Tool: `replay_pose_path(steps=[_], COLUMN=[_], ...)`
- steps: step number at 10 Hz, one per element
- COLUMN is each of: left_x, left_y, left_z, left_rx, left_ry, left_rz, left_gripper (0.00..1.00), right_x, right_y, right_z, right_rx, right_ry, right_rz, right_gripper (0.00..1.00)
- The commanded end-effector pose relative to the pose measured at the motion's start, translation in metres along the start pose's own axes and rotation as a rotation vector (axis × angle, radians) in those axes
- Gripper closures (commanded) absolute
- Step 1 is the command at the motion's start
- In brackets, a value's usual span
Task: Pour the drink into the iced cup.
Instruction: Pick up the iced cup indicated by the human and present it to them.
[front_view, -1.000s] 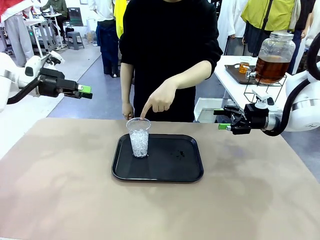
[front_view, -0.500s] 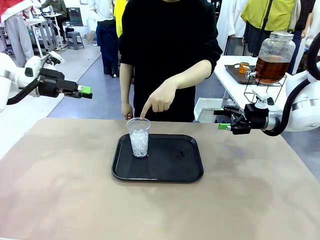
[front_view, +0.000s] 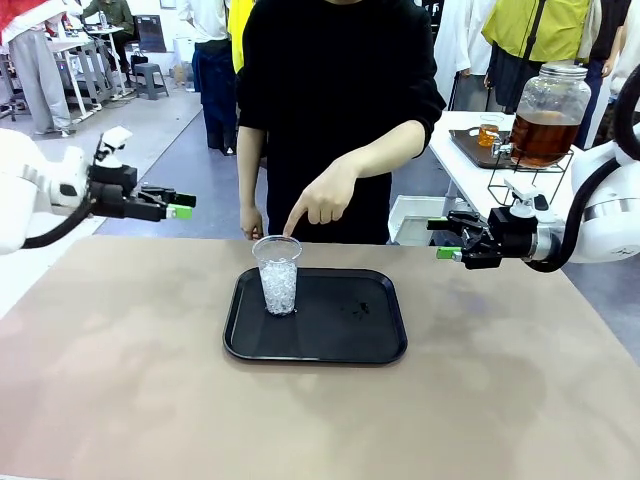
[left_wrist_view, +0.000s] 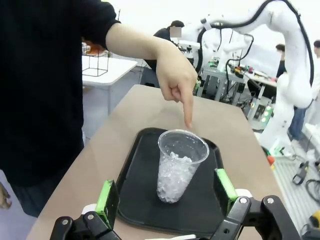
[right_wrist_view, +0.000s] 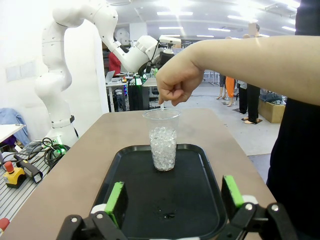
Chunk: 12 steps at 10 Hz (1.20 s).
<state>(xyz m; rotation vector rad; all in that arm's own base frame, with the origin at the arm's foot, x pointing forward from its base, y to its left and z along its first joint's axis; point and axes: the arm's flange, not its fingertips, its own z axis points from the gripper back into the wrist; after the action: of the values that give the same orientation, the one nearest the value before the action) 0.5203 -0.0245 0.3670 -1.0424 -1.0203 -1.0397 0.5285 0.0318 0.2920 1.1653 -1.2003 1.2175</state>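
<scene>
Tan table bearing a black tray; well apart on a side table, a dispenser jar with the drink; on the tray, upright beneath a person's pointing hand, the iced cup. Left gripper and right gripper spread wide, empty, flanking the tray. Hazards: a strike on the hand from an early approach; a tipped or crushed cup from an off-centre, hard squeeze.
</scene>
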Motion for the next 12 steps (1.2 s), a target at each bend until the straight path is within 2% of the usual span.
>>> replay_pose_path(steps=[1,4,5,6,11,12], left_x=[-0.016,-0.038,-0.039,-0.031,-0.035,-0.041], left_y=[-0.013,-0.021,-0.022,-0.02,-0.019,-0.016], left_z=[-0.016,-0.028,-0.029,-0.029,-0.029,-0.033], left_rx=[-0.001,-0.123,-0.144,-0.078,-0.092,-0.056], left_ry=[-0.031,-0.014,-0.02,-0.005,-0.002,0.004], left_rz=[-0.106,-0.169,-0.154,-0.142,-0.148,-0.206], left_gripper=[0.0,0.0,0.0,0.0,0.0,0.0], right_x=[0.004,0.004,0.004,0.004,0.004,0.004], right_y=[-0.005,-0.005,-0.005,-0.005,-0.005,-0.005], right_z=[-0.002,-0.002,-0.002,-0.002,-0.002,-0.002], right_rx=[0.002,0.002,0.002,0.002,0.002,0.002], right_ry=[0.008,0.008,0.008,0.008,0.008,0.008], right_rz=[-0.001,-0.001,-0.001,-0.001,-0.001,-0.001], right_gripper=[0.0,0.0,0.0,0.0,0.0,0.0])
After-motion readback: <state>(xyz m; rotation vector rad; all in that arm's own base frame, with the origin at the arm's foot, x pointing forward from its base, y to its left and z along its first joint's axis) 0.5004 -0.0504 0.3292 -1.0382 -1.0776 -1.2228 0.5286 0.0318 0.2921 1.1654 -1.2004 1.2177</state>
